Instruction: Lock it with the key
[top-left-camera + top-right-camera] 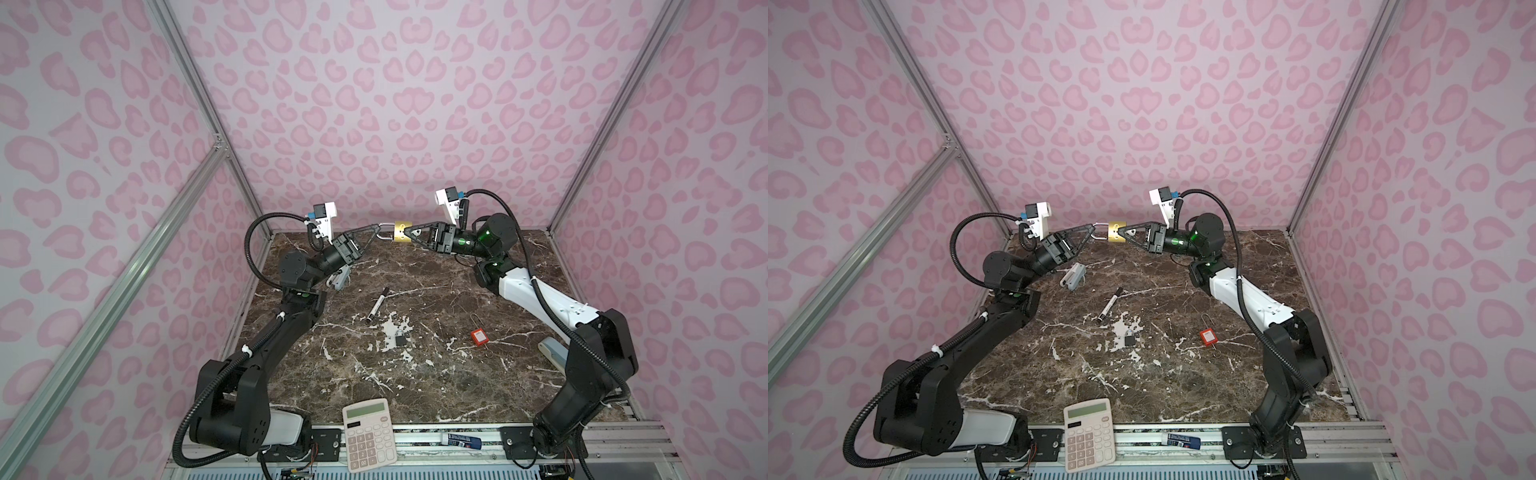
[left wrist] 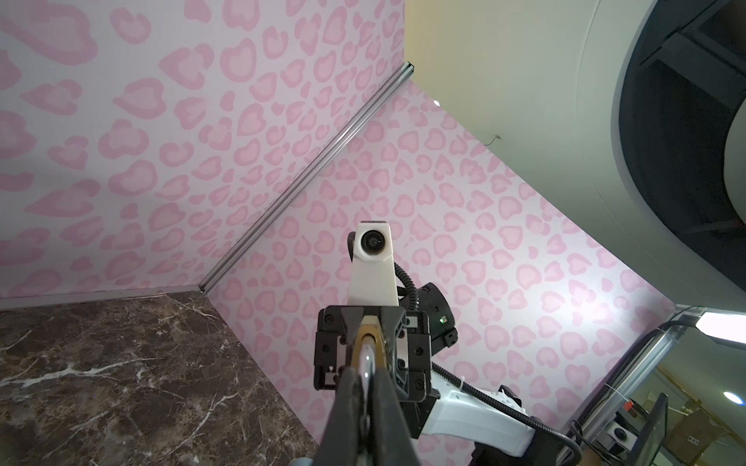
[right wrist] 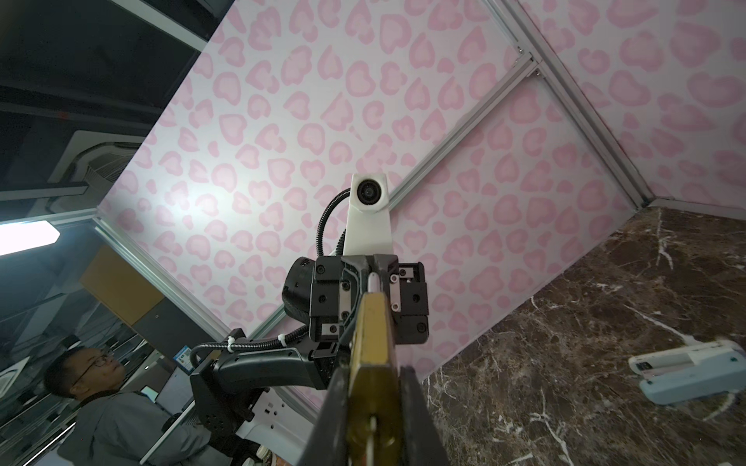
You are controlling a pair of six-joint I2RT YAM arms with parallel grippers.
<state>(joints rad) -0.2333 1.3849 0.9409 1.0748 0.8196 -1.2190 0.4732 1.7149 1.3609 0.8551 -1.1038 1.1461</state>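
A brass padlock (image 1: pixel 401 237) (image 1: pixel 1116 233) hangs in the air above the back of the marble table, between my two grippers. My right gripper (image 1: pixel 410 232) (image 3: pixel 373 387) is shut on the brass body (image 3: pixel 373 343), one finger on each flat face. My left gripper (image 1: pixel 377 231) (image 2: pixel 365 387) is shut on the silver shackle (image 1: pixel 384 237) (image 2: pixel 367 359), which shows between its dark fingers. In the right wrist view a thin silver key (image 3: pixel 373 431) sits edge-on in the keyhole on the lock's end face. Whether the shackle is pressed home I cannot tell.
On the table lie a marker pen (image 1: pixel 377 305), a small grey padlock (image 1: pixel 400 338), a red padlock (image 1: pixel 478 336) and a grey device (image 1: pixel 1073 276) under the left arm. A calculator (image 1: pixel 369 432) and a tube (image 1: pixel 463 440) rest at the front edge. Walls enclose three sides.
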